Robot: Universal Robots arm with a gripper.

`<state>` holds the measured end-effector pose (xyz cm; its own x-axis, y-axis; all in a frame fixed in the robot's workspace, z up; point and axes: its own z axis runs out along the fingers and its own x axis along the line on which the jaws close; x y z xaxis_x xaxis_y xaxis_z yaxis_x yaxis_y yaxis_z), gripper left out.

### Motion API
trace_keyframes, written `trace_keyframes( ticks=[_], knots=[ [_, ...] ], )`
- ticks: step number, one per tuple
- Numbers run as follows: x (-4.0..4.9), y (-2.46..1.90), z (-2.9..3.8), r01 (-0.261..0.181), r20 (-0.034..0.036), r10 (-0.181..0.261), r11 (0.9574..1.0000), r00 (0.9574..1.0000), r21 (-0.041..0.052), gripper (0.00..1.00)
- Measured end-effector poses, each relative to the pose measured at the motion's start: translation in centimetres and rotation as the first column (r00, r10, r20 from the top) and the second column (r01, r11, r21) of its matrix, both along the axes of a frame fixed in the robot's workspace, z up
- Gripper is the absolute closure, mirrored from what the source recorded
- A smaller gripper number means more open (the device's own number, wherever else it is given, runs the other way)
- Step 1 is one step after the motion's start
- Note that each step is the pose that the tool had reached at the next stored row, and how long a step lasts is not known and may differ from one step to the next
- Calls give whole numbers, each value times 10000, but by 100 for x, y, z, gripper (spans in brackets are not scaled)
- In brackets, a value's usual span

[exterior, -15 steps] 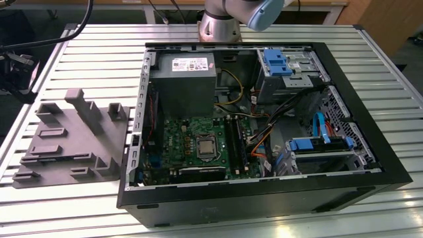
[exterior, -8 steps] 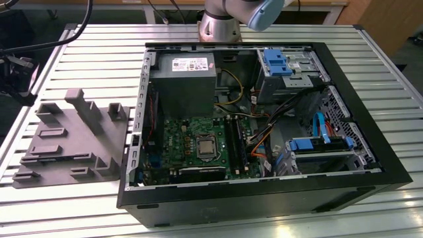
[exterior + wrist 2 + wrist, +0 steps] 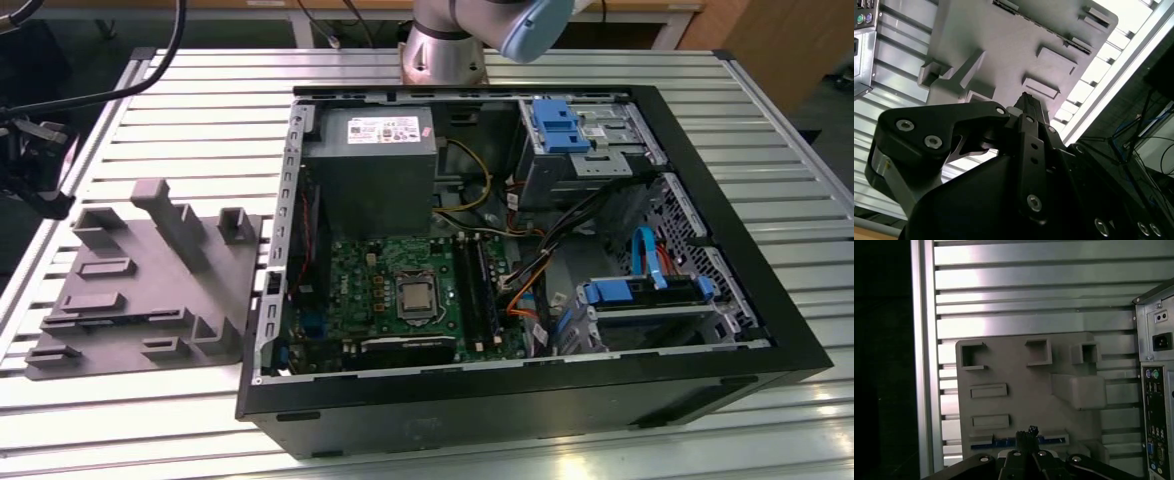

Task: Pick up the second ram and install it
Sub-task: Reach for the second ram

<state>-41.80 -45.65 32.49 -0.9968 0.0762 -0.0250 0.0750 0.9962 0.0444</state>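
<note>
Your gripper (image 3: 1027, 432) has its jaws pressed together on nothing, and the second ram (image 3: 999, 442) stands on edge in the grey tray (image 3: 1019, 370) in line beyond their tips, so descending unopened or off-centre could strike, tilt or chip it.

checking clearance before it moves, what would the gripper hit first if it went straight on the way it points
Most likely the grey tray: in the first wrist view the gripper points at it, near the thin strip that looks like the second ram. Depth is unclear.
</note>
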Motion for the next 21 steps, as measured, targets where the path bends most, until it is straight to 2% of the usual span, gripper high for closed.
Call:
trace_keyframes(
  ticks=[21],
  knots=[
    [-15, -114, -99, 0, -1, 0, 10000, 10000, -1, 89]
  ],
)
